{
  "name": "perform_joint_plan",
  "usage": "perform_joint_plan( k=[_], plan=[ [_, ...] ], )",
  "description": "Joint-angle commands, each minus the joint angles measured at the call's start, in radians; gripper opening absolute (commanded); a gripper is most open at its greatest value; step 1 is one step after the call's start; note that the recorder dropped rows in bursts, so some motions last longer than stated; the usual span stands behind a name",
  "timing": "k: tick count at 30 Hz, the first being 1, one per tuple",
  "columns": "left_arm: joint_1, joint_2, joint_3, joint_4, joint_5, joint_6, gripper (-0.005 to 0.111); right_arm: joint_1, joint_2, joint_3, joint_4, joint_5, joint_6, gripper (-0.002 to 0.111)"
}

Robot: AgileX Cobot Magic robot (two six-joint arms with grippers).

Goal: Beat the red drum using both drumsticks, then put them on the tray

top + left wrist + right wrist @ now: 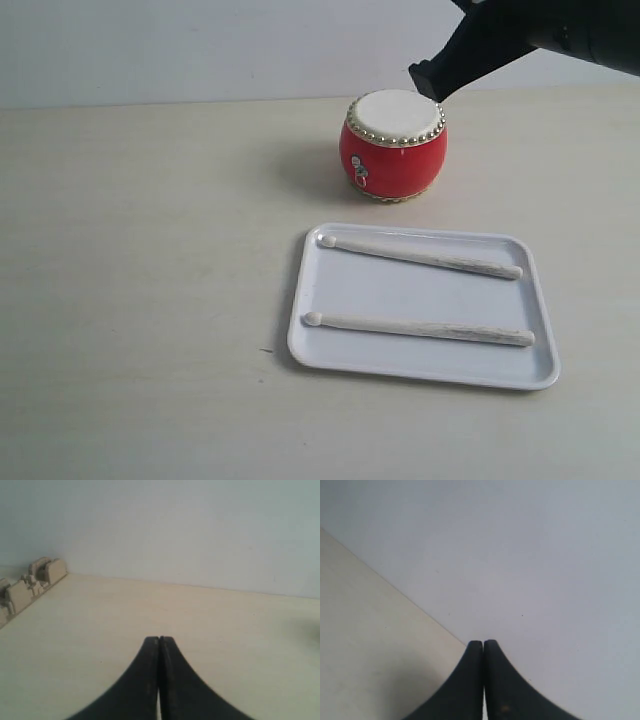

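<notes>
Tray [400,292] nearest, flat on table [140,300], right of centre | near drumstick [420,328] and far drumstick [420,257] lie inside it, apart, roughly parallel, rounded tips leftward | left gripper [159,640] jaws pressed together, empty, well above table | red drum [392,165] upright behind tray, skin up | right gripper [428,80] jaws together, empty, by drum's far right rim

This looks like a robotics lab bench. A bare, pale wood-look table [150,300] runs up to a blank grey-white wall [200,50], and a black robot arm [530,35] reaches in over it. Beige clamp-like fittings [30,582] sit along one table edge (what they are is unclear). The red drum [393,145] and the tray [420,292] are laid out like test props.
</notes>
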Motion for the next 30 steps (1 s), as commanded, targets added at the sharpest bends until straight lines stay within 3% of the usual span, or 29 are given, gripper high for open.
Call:
perform_joint_plan(
  k=[1,30],
  plan=[
    [-0.005,-0.007,0.005,0.002,0.069,-0.008,0.000,-0.007,-0.006,0.000,0.003,-0.016,0.001,0.000],
    [-0.005,-0.007,0.005,0.002,0.119,-0.008,0.000,-0.007,-0.006,0.000,0.001,-0.016,0.001,0.000]
  ],
)
